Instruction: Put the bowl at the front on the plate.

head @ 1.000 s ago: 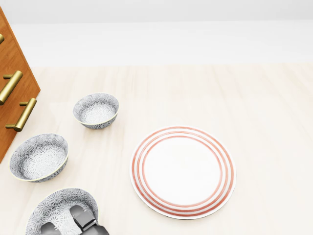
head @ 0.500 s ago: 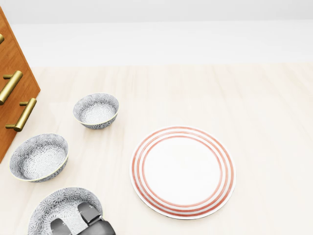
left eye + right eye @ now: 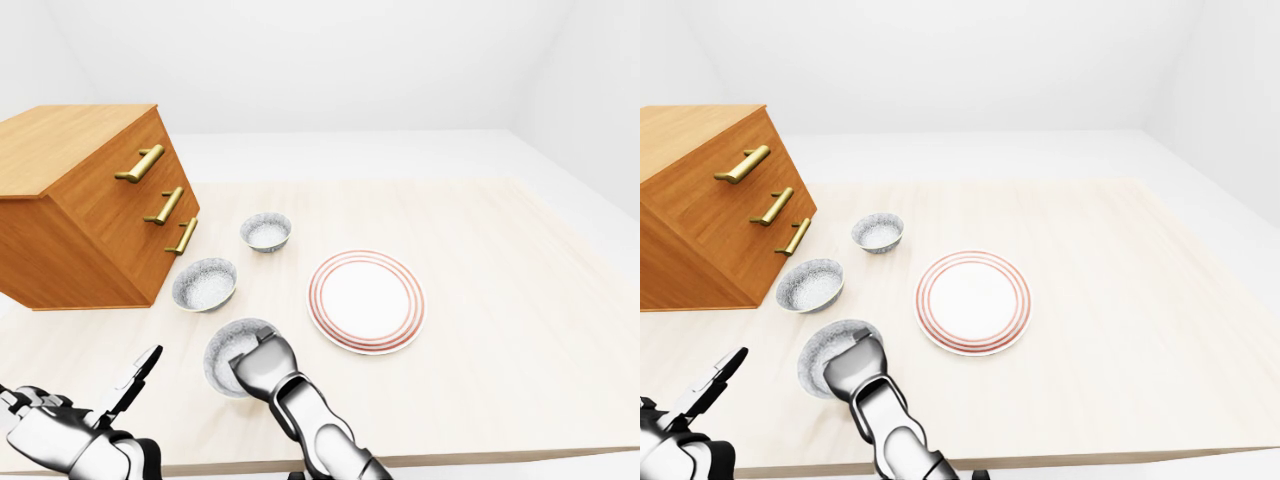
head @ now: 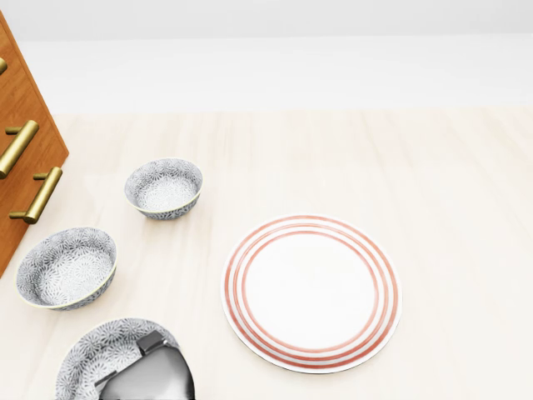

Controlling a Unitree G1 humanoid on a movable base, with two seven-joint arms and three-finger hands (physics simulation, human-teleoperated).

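Across both eye views a pale wooden table (image 3: 500, 330) runs out to its edges, which the head view crops off. Taking the plate as the clock's centre in the left-eye view, a wooden chest (image 3: 80, 220) sits between nine and ten o'clock. More of it shows here, with three brass handles (image 3: 141, 164), while the head view catches only one corner of it. The red-ringed plate (image 3: 366, 300) lies bare.

The front bowl (image 3: 225, 355), the task's own, stands on the table at eight o'clock, apart from the plate. The right hand (image 3: 262, 362) lies over the bowl's rim on the plate's side, its arm coming up from six o'clock. Its back hides most of the fingers in every view, so whether they clamp the rim cannot be told.

A middle bowl (image 3: 204, 284) stands at nine o'clock and a far bowl (image 3: 266, 231) at ten. The head view shows their grey flowered pattern.

Only the eye views show the left hand (image 3: 85, 430), low at eight o'clock, with its fingers spread apart and touching nothing.
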